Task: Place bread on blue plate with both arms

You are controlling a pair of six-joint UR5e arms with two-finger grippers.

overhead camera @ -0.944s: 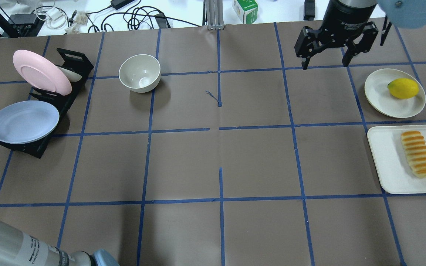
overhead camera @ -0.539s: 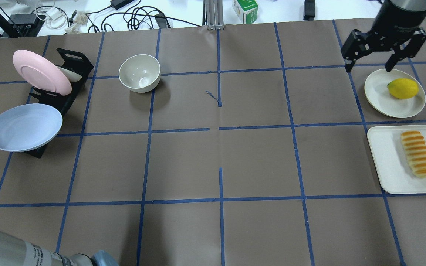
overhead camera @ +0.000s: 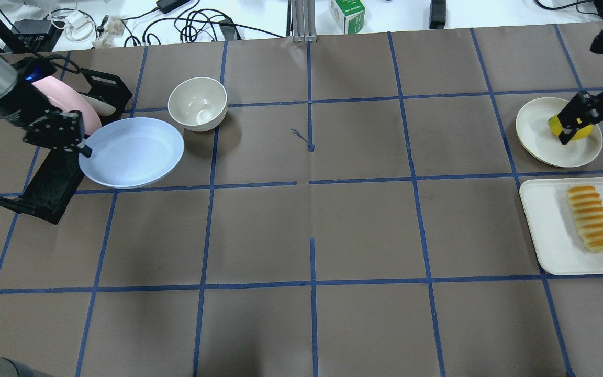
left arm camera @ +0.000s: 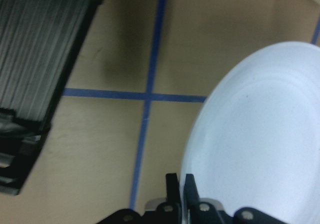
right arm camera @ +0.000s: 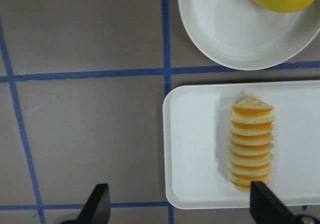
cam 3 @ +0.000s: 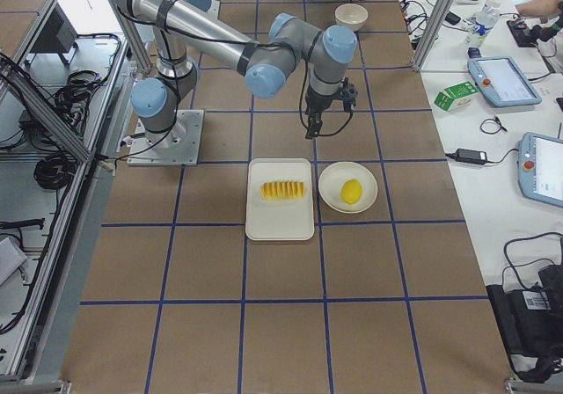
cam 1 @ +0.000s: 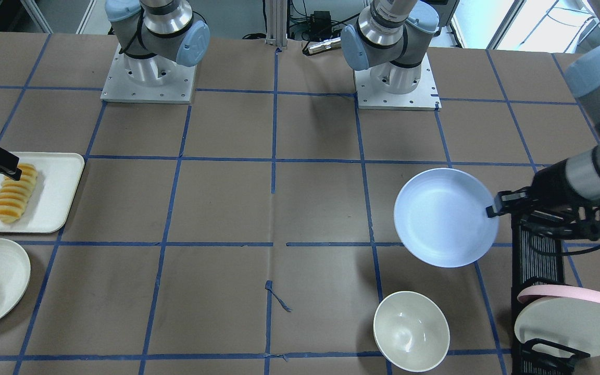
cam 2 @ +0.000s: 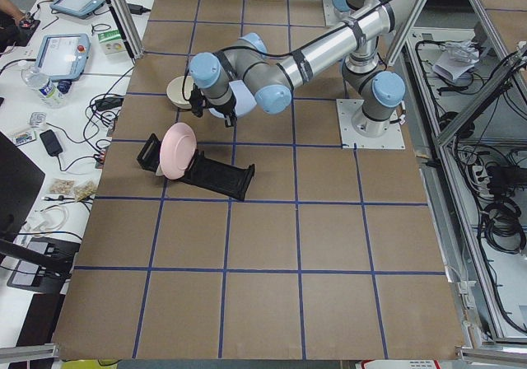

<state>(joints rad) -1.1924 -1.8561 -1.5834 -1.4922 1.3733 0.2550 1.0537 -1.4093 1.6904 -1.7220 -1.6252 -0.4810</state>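
Pale blue plate (overhead camera: 134, 152), yellow-orange cross-ridged bread (overhead camera: 592, 218), white tray (overhead camera: 550, 230) — brown table (overhead camera: 364, 230) with blue tape grid (overhead camera: 359, 180).

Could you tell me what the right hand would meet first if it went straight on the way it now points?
Probably the white tray, at its edge beside the bread; the right hand is open above it, depth unclear.

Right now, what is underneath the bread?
The bread lies flat on a white rectangular tray, which sits on the brown table. Nothing else shows on the tray. The patch directly beneath the loaf is covered, so I cannot see it.
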